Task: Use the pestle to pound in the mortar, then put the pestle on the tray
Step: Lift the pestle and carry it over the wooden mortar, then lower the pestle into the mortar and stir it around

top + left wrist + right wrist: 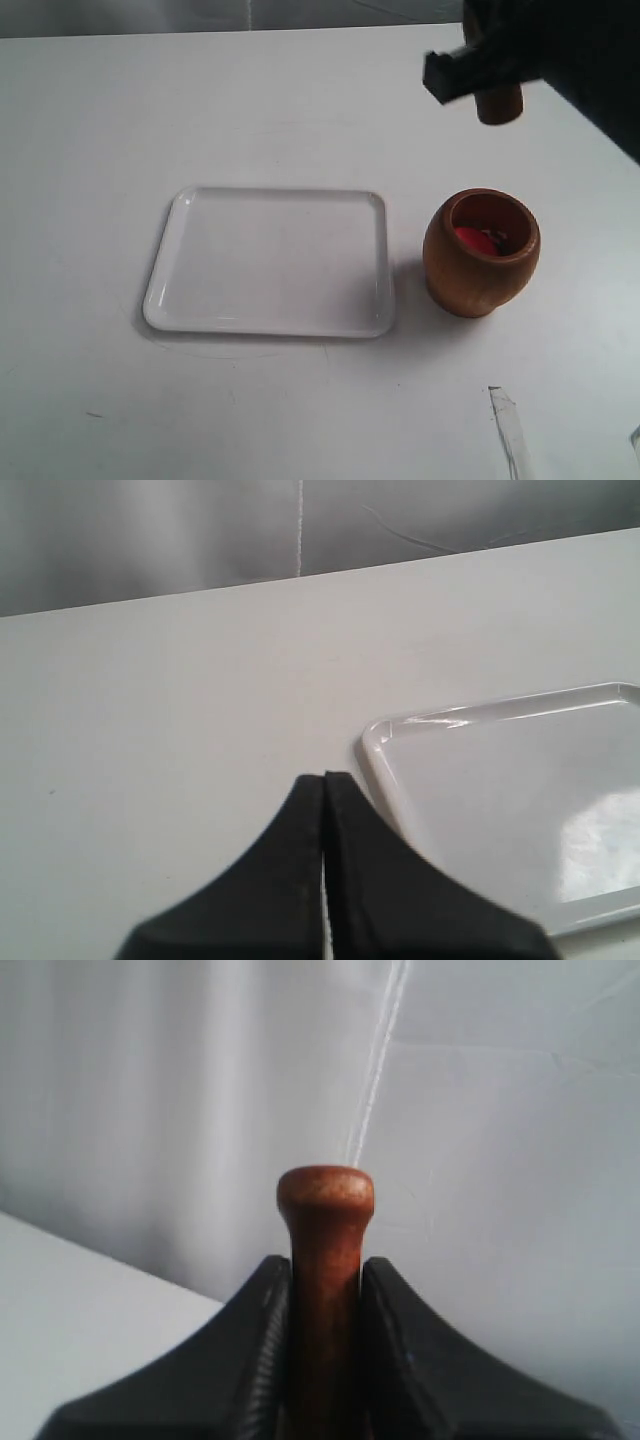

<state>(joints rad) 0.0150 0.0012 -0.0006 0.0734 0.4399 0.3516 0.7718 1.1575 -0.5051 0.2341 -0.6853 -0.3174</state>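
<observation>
The brown wooden mortar (481, 252) stands upright on the white table, right of the tray, with something red (472, 240) inside. High above and behind it my right gripper (470, 70) is shut on the reddish-brown pestle (499, 103), whose thick end hangs below the fingers. In the right wrist view the pestle's thin handle and knob (325, 1188) stick out between the gripper's (325, 1265) two fingers. The flat white tray (180, 216) lies left of the mortar with nothing on it. In the left wrist view my left gripper (324, 778) is shut and holds nothing, beside the tray's corner (375, 732).
A clear strip-like object (508, 425) lies on the table near the front right. The dark right arm (590, 60) fills the top right corner. A grey backdrop (200, 530) rises behind the table's far edge.
</observation>
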